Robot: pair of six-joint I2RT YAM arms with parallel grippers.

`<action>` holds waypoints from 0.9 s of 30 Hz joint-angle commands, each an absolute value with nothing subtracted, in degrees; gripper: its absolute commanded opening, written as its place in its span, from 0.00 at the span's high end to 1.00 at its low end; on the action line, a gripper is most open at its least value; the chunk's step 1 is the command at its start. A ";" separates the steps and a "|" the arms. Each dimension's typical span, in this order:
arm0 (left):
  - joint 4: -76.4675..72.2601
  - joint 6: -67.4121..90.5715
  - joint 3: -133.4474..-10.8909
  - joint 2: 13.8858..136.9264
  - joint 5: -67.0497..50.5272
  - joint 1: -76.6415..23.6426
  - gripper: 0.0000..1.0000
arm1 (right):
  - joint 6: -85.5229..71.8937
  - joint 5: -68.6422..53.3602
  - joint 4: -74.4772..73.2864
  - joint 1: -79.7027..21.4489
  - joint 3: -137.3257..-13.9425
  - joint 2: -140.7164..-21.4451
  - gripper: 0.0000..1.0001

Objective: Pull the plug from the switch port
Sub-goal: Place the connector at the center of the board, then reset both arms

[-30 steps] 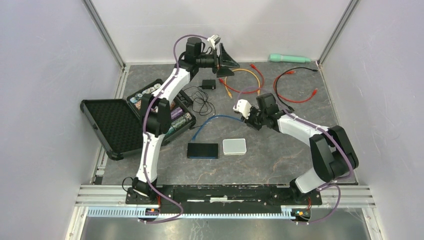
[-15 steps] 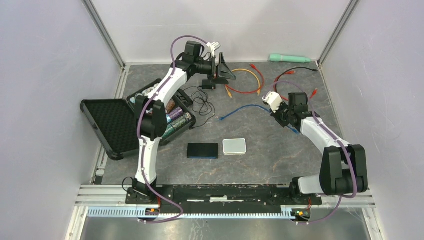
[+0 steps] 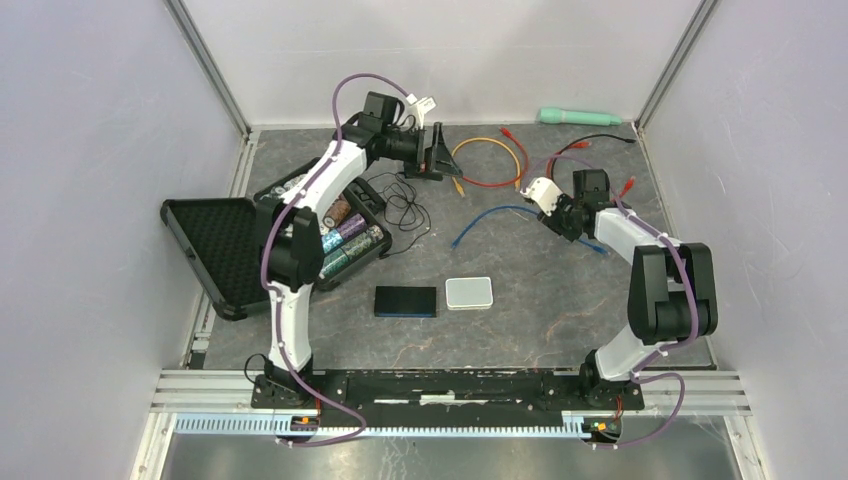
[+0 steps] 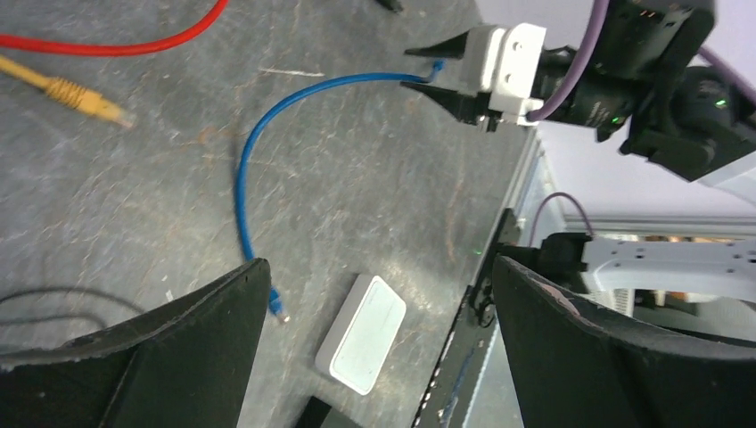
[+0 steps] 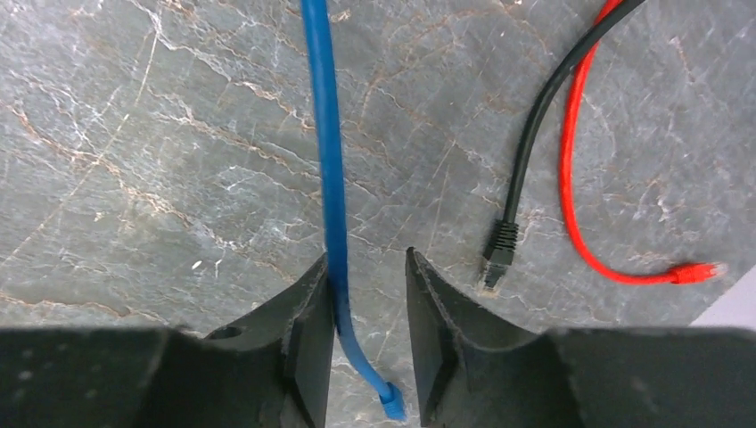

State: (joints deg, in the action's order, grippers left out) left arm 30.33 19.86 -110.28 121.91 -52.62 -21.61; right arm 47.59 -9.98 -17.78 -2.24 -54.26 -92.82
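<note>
2 grippers are in my views. My right gripper (image 5: 367, 263) has its jaws slightly apart, and the blue cable (image 5: 321, 116) runs between them, lying against 1 finger (image 5: 303, 321) and not clamped. The cable's far plug (image 4: 278, 312) lies on the table (image 3: 540, 310), near the white box and out of the black switch. My left gripper (image 4: 379, 267) hangs wide open at the table's far side.
</note>
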 commanded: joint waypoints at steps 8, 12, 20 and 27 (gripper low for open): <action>35.02 6.33 -105.02 110.00 -39.68 -19.91 0.00 | 47.66 -11.38 -16.97 -2.19 -57.18 -90.21 0.21; 33.29 5.18 -101.58 106.51 -35.35 -18.23 0.00 | 44.20 -13.44 -16.51 -2.18 -56.20 -84.29 0.09; 27.51 2.52 -91.52 97.62 -24.68 -16.65 0.00 | 29.74 -16.15 -10.39 -2.14 -55.23 -76.91 0.02; 18.08 3.66 -79.34 88.13 -20.92 -12.97 0.00 | 24.06 -13.09 -4.74 -2.18 -51.98 -71.38 0.02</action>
